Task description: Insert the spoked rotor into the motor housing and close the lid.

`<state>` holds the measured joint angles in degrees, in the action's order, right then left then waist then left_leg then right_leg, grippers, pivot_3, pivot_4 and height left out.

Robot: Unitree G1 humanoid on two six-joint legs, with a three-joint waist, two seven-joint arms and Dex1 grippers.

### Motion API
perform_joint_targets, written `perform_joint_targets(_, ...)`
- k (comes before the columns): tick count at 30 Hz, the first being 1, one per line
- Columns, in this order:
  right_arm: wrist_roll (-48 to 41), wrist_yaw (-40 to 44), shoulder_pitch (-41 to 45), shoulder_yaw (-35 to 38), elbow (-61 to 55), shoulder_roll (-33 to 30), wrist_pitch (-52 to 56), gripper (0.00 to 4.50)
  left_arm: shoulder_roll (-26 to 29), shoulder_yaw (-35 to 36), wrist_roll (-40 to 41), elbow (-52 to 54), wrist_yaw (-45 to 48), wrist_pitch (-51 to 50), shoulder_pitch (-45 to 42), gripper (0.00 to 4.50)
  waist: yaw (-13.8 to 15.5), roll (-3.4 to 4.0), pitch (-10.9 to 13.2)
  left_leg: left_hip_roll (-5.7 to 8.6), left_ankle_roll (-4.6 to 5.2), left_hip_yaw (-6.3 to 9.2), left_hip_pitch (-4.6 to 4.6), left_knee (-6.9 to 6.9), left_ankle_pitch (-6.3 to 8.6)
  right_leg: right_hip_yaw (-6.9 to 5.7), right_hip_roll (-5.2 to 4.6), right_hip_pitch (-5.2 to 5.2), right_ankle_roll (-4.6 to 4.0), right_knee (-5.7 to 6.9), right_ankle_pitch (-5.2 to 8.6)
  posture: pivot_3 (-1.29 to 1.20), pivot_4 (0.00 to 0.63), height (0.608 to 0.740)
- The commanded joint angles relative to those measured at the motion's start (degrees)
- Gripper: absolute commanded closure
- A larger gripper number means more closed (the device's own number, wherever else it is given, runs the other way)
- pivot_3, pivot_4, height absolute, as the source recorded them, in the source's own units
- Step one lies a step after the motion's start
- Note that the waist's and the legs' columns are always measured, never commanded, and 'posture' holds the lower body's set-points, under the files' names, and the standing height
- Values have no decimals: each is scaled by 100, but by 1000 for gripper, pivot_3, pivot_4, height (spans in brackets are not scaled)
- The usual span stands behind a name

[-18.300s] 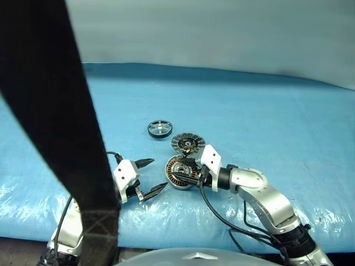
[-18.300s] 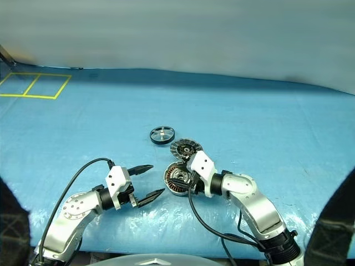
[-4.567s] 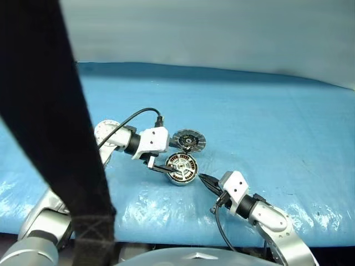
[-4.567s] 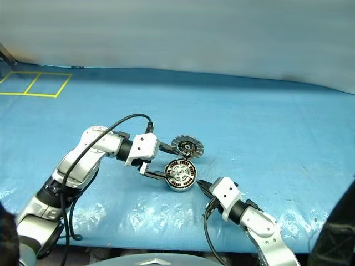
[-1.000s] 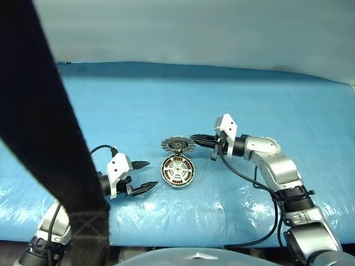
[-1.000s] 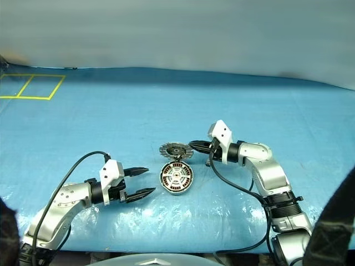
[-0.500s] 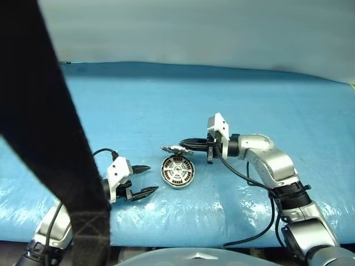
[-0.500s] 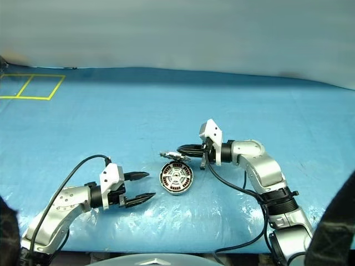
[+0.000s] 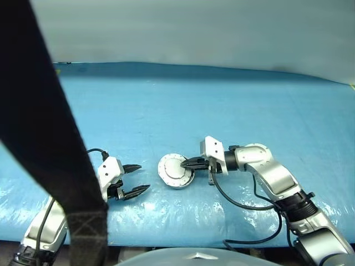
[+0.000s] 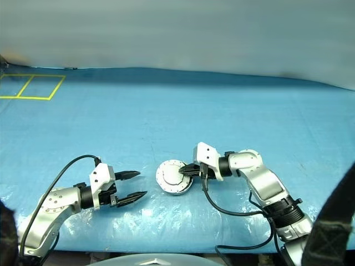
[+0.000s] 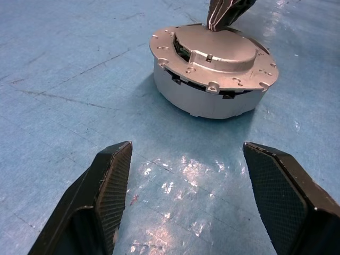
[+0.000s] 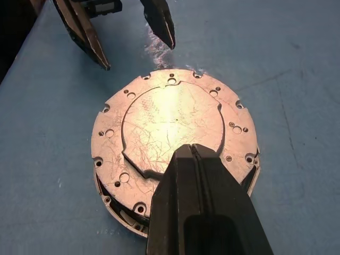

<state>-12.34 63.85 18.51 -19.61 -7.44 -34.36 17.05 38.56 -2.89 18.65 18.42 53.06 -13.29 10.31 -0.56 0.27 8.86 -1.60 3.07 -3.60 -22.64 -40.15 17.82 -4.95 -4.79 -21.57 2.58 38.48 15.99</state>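
Lid [image 12: 170, 127] lies flat on top of the motor housing [image 11: 204, 103], plain silver face up with small holes round the rim, disc axis vertical, sitting slightly off-centre. Stack sits mid-table on the blue sheet [image 9: 233, 111], between both arms. Right gripper [image 10: 190, 169], fingers pressed together, tips over the lid's right edge; contact unclear. Left gripper [image 9: 137, 178] spread, holding nothing, just left of the stack, pointing at it. Black strap [image 9: 44, 133] blocks the left side. Spoked rotor hidden under lid. Yellow tape square [image 10: 30, 86] far left.
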Motion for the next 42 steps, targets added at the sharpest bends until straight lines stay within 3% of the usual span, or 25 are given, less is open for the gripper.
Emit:
perform_joint_targets(1, 170, -53, -330, -119, -149, -92, -23, 4500, -2, 0, 32, 269, 14, 65, -14, 935, 7, -1, 0, 0, 0, 1, 2, 0, 0, 0, 0, 2, 0, 0, 0, 0, 150, 740)
perform_joint_targets(9, -633, -876, -905, 718, -1364, 326, 431, 4500, -149, 23, 126, 413, -84, 23, 11, 935, -1, 0, 1, -1, -1, 2, -1, 0, 0, 0, -4, 1, 0, 0, 0, 0, 150, 740)
perform_joint_targets(10, -603, -998, -977, 776, -1448, 386, 304, 4316, -148, 23, 120, 417, -85, 16, 13, 911, 1, 0, 1, -1, -2, 1, -1, 0, -1, 0, -4, 1, 0, 0, 0, 0, 150, 740)
perform_joint_targets(12, -535, -1145, -1109, 818, -1531, 472, 109, 3885, -155, 24, 103, 412, -99, 14, 5, 899, 7, 0, 1, 0, -3, 3, 0, 0, -1, -1, -4, 2, 0, 0, 0, 0, 150, 740)
perform_joint_targets(20, -482, -1360, -1296, 587, -1461, 849, -160, 1247, -162, 70, 105, 362, -144, 0, -40, 899, 7, 0, 1, 1, -3, 3, 0, 0, -2, 0, 1, 1, 0, 0, 0, 0, 150, 740)
perform_joint_targets(24, 264, -1802, -1220, 367, -1096, 937, -599, 19, -131, 68, 73, 383, -178, -6, -9, 899, 6, 0, 1, -1, -5, 4, 0, 0, -2, 1, 7, 0, 0, 0, 0, 0, 150, 740)
perform_joint_targets(41, 298, -1475, -1334, 47, -584, 838, -477, 19, -129, 118, 9, 354, -276, 53, 116, 899, 9, 0, 1, -1, -7, 4, 0, 0, -4, 3, 14, -1, 0, 1, 0, 0, 150, 740)
perform_joint_targets(42, 293, -1481, -1348, 49, -558, 843, -479, 194, -134, 109, 12, 364, -282, 46, 113, 899, 10, 0, 1, -1, -7, 4, 1, 0, -4, 3, 14, 0, 0, 1, 0, 0, 150, 740)
